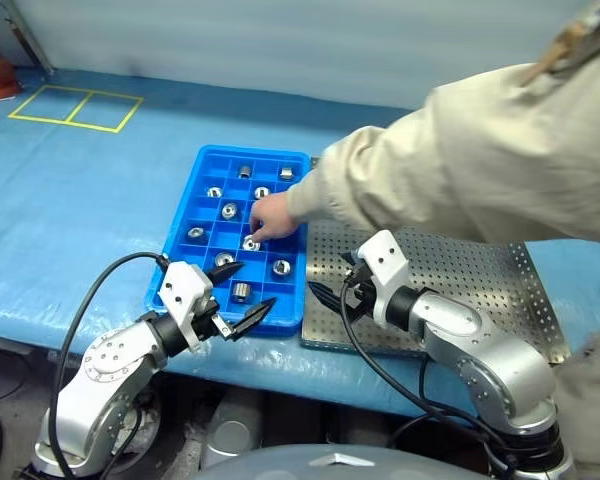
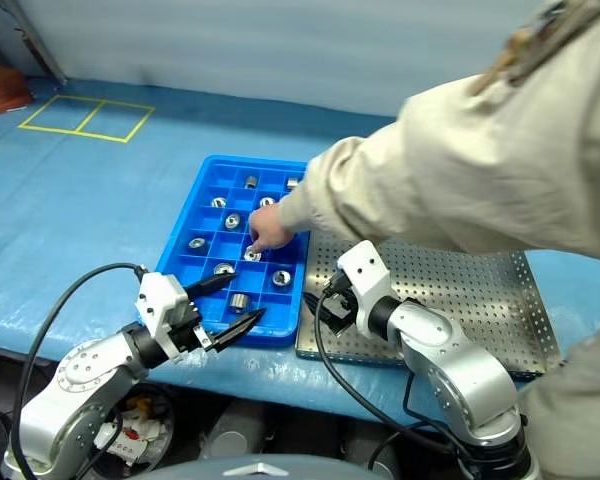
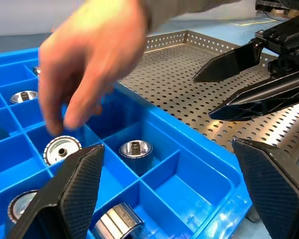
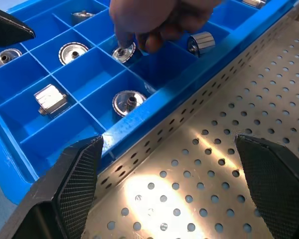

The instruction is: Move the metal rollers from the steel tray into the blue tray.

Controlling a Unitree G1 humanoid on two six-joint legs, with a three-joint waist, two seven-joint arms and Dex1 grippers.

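The blue tray [image 1: 179, 215] lies in the middle of the table, and several metal rollers [image 1: 282, 267] sit one to a compartment in it. A person's hand [image 1: 270, 220] reaches into it, fingertips on one roller [image 1: 250, 243] near its middle. The steel tray [image 1: 480, 290] lies right of it, its visible perforated floor bare. My left gripper [image 1: 257, 284] hovers open at the blue tray's front edge, with a roller [image 3: 134, 149] just ahead of it. My right gripper [image 4: 167, 142] stands open and empty over the steel tray's front left part, beside the blue tray's wall.
The person's sleeve [image 1: 460, 160] crosses above the steel tray from the right. Yellow tape squares [image 1: 75, 107] mark the pale-blue table cover at the back left. A black cable [image 1: 90, 300] loops off my left arm past the table's front edge.
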